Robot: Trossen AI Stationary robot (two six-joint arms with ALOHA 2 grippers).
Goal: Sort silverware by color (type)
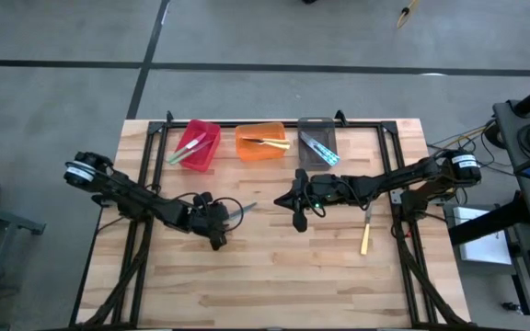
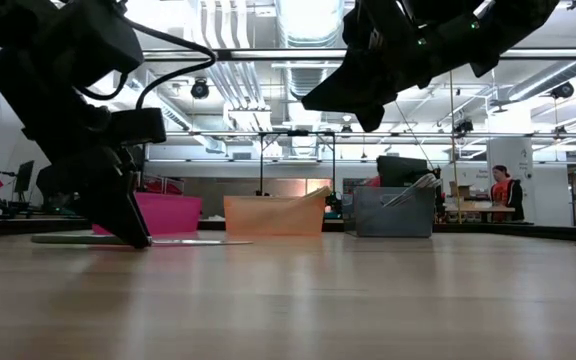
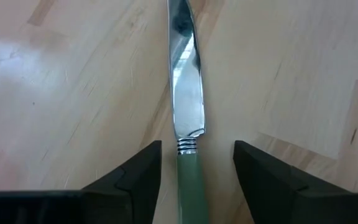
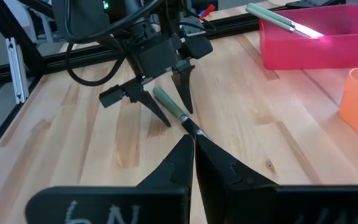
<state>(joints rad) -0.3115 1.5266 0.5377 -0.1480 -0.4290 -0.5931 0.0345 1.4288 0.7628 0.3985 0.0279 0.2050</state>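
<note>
Pick-up of a green-handled knife [image 3: 188,149] is in hand. The knife lies flat mid-desk, left of centre. The left gripper [image 3: 196,180] is spread wide astride the handle, nothing yet held. The right gripper [image 1: 299,219] is pinched shut, empty, above desk centre. Next: closing, lifting, carrying to the red bin [image 1: 206,158] at the far edge.

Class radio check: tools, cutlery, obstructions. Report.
Left tool open, straddling green-handled knife on table. Right tool shut, empty, hovering nearby. Nothing blocking.
</note>
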